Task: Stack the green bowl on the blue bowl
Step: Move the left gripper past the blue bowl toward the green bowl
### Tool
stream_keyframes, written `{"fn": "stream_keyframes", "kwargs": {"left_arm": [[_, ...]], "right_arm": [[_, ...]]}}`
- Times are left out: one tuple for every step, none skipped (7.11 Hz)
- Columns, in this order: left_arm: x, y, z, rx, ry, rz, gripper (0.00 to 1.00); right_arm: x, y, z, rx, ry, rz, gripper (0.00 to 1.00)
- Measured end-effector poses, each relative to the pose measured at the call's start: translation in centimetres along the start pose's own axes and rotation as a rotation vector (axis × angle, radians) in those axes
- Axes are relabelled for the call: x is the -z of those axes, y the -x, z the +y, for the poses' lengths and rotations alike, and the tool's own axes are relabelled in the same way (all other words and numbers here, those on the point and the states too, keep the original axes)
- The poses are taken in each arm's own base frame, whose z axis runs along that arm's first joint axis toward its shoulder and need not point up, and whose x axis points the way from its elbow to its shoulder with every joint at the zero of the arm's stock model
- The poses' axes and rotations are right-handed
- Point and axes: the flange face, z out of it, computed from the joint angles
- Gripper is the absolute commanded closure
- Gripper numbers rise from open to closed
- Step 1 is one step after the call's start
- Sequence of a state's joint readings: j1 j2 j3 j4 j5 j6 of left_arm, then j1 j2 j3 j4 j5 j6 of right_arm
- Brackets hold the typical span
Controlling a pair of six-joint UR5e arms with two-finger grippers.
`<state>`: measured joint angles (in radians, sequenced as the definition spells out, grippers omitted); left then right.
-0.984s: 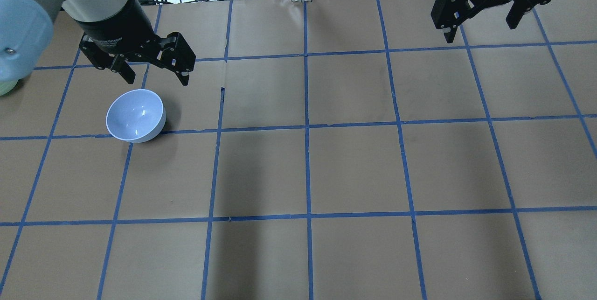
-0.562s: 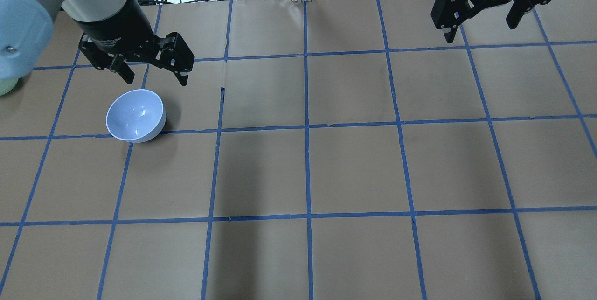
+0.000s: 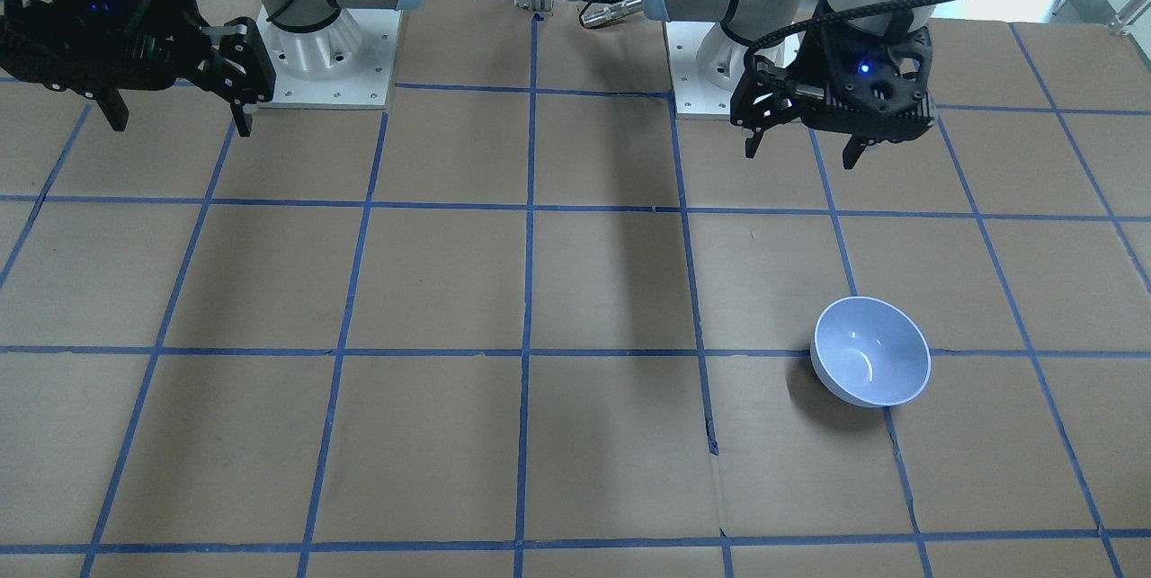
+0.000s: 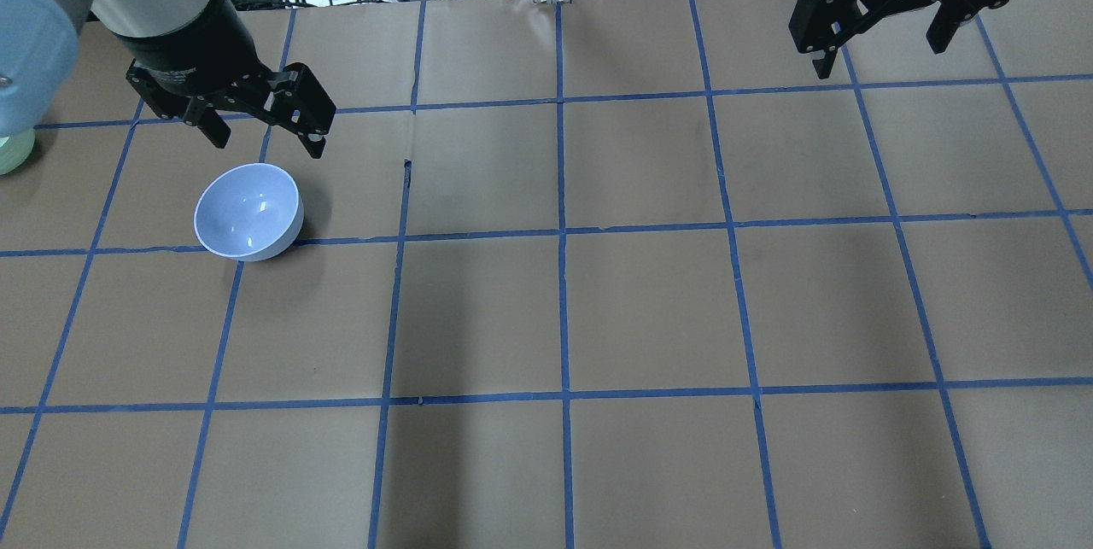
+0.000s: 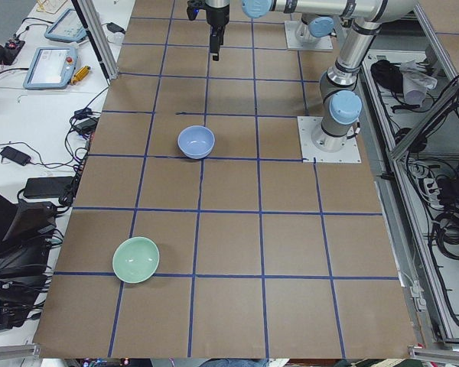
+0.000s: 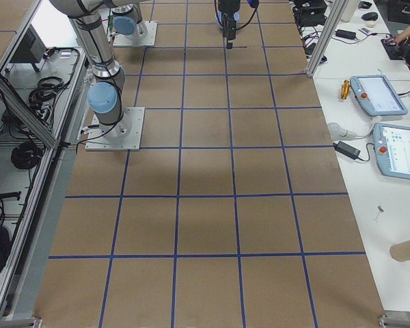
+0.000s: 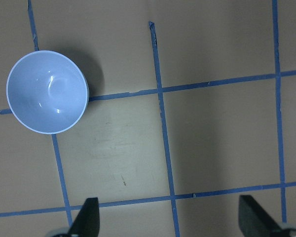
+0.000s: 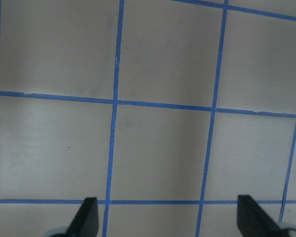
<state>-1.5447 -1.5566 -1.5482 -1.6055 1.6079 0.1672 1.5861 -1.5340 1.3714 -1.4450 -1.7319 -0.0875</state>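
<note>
The green bowl (image 5: pixel 135 259) stood upright near the left end of the bench (image 4: pixel 649 310), well apart from the blue bowl (image 4: pixel 248 212), which was also upright. The left tool (image 4: pixel 266 142) hung raised near the blue bowl, fingers spread apart and gripping nothing. The right tool (image 4: pixel 879 54) hung over the far right corner, fingers likewise apart.

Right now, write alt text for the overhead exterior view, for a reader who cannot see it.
A glossy pale-blue round bowl sits empty on the brown, blue-gridded table, left of centre, the open left gripper hanging near it. The right gripper, also open, hangs far right; a sliver of the pale mint-green round bowl shows at the left edge.
</note>
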Motion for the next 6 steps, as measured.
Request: {"fn": "stream_keyframes", "kwargs": {"left_arm": [[-0.2, 1.6, -0.1, 0.006, 0.005, 0.003, 0.00], [-0.8, 3.9, -0.3, -0.006, 0.018, 0.007, 0.00], [-1.8, 7.2, -0.3, -0.027, 0.038, 0.016, 0.00], [-3.1, 10.9, -0.2, -0.061, 0.051, 0.043, 0.00], [-4.4, 15.1, -0.2, -0.098, 0.052, 0.085, 0.00], [-5.8, 19.0, -0.2, -0.138, 0.049, 0.116, 0.00]], "right_arm": [[0.0, 0.0, 0.0, 0.000, 0.000, 0.000, 0.00], [0.0, 0.0, 0.0, 0.000, 0.000, 0.000, 0.00], [0.0, 0.0, 0.0, 0.000, 0.000, 0.000, 0.00], [0.0, 0.0, 0.0, 0.000, 0.000, 0.000, 0.00], [0.0, 0.0, 0.0, 0.000, 0.000, 0.000, 0.00], [0.0, 0.0, 0.0, 0.000, 0.000, 0.000, 0.00]]}}
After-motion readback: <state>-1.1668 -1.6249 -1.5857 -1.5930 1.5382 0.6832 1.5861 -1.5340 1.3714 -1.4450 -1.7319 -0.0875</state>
